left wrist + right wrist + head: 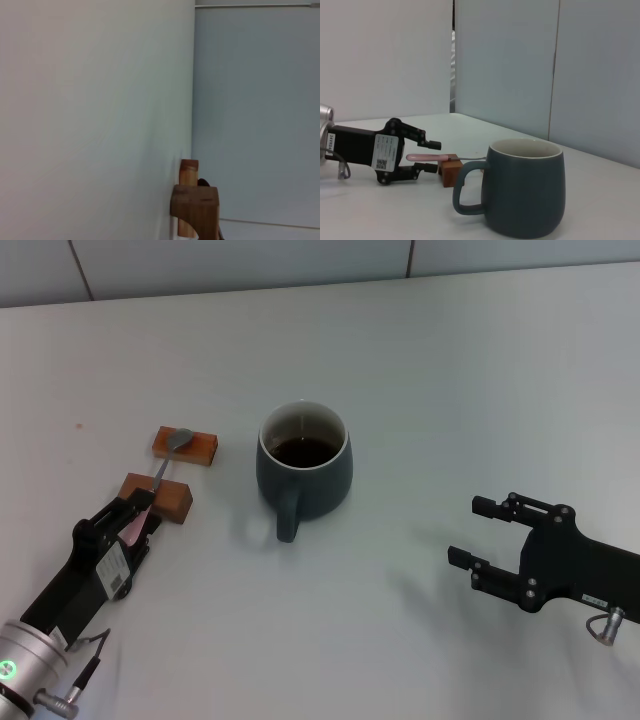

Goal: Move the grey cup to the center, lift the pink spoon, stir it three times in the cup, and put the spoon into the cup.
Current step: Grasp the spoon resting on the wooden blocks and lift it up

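The grey cup [305, 472] stands upright mid-table with dark liquid inside and its handle facing me; it also shows in the right wrist view [525, 187]. The pink spoon [178, 440] lies across two wooden blocks left of the cup, its bowl on the far block. My left gripper [148, 515] is open, with its fingers on either side of the spoon's pink handle [422, 157] just behind the near block. My right gripper [468, 530] is open and empty, low over the table to the right of the cup.
The far wooden block [188, 447] and the near wooden block [172, 498] hold the spoon off the white table [450, 370]. Both blocks show in the left wrist view [195, 205]. Grey wall panels stand behind the table.
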